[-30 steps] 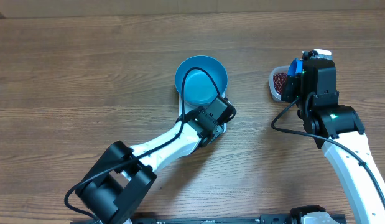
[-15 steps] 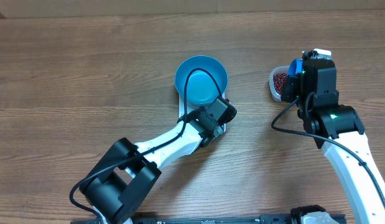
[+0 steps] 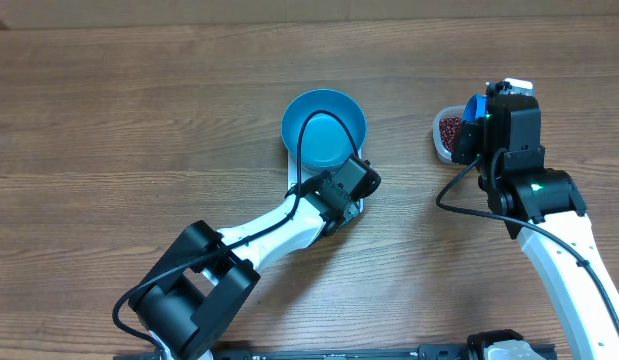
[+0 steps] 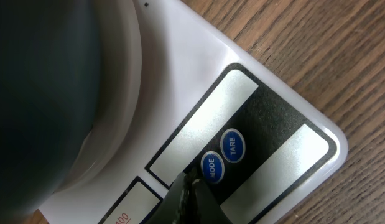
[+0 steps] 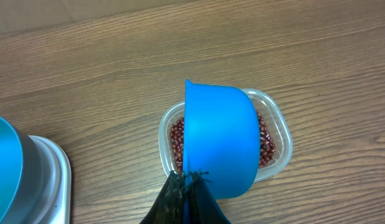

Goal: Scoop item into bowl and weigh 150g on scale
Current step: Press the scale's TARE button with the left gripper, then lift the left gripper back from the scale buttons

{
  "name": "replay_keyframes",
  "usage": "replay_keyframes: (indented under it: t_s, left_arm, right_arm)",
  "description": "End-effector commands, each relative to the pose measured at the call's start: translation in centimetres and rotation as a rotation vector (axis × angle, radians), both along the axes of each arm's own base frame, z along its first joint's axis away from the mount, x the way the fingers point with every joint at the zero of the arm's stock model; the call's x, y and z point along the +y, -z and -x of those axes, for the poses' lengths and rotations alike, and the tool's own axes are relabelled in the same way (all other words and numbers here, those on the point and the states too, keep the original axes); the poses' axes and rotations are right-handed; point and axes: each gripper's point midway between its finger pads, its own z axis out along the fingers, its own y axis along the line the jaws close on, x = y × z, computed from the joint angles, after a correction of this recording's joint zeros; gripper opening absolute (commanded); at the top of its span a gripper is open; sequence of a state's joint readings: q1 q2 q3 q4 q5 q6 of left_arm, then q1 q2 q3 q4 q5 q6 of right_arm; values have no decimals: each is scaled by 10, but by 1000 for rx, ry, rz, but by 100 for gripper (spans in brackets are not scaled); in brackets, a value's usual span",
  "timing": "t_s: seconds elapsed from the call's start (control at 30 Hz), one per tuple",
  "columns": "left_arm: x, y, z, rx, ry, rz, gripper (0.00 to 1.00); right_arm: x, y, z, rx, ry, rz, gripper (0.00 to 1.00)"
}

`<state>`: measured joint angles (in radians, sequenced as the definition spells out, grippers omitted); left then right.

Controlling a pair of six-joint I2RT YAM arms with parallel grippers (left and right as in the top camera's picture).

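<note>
right pincer (image 5: 190,182) clamps blue scoop (image 5: 220,137) above beans (image 5: 176,140) in clear tub (image 5: 286,143)

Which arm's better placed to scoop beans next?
Right. The right end effector is shut on the blue scoop, above the beans in the clear tub. The left end effector is shut, at the MODE button on the scale.

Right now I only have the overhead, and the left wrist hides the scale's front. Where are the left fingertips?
Observer: The left gripper, shut, points at the edge of the MODE button on the scale; the TARE button beside it is uncovered.
Operator: And the scoop on the right?
Observer: The right gripper holds the scoop over the tub, beans showing either side; its inside faces away.
</note>
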<state>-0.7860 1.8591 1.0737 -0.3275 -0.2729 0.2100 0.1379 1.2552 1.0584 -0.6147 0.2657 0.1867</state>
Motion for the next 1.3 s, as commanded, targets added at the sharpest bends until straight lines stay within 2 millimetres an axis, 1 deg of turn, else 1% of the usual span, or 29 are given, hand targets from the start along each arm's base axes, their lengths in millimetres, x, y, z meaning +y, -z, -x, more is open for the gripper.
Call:
replay_keyframes:
  t_s: [0.0,0.2,0.43,0.73,0.83,0.93,1.07,1.2,1.27]
  left_arm:
    - [0,14,6,31,25,-21,5]
    - [-2,17,9,45,69,-29,4]
    - [1,19,7,76,61,-1,4]
    - [3,20,8,81,59,-6,5]
    - [4,19,7,77,57,-14,4]
    - [6,14,8,58,47,-37,4]
    - [2,-6,13,35,52,-24,4]
    - [-7,-48,17,-27,54,52,4]
    - [-7,-69,19,-53,41,94,4]
  right_arm:
    - [-1,-15,-5,-40,9,-10,4]
    - [-1,-15,-5,-40,11,-12,4]
    - [-1,-15,-5,-42,18,-21,4]
    - [-1,-15,-5,-42,18,-20,4]
    - [-1,-15,-5,-41,18,-20,4]
    - [-1,-15,-5,-42,18,-19,4]
    - [-1,-15,-5,-42,18,-20,4]
    - [-1,-15,-5,-42,18,-20,4]
    - [-1,-15,-5,-42,18,-20,4]
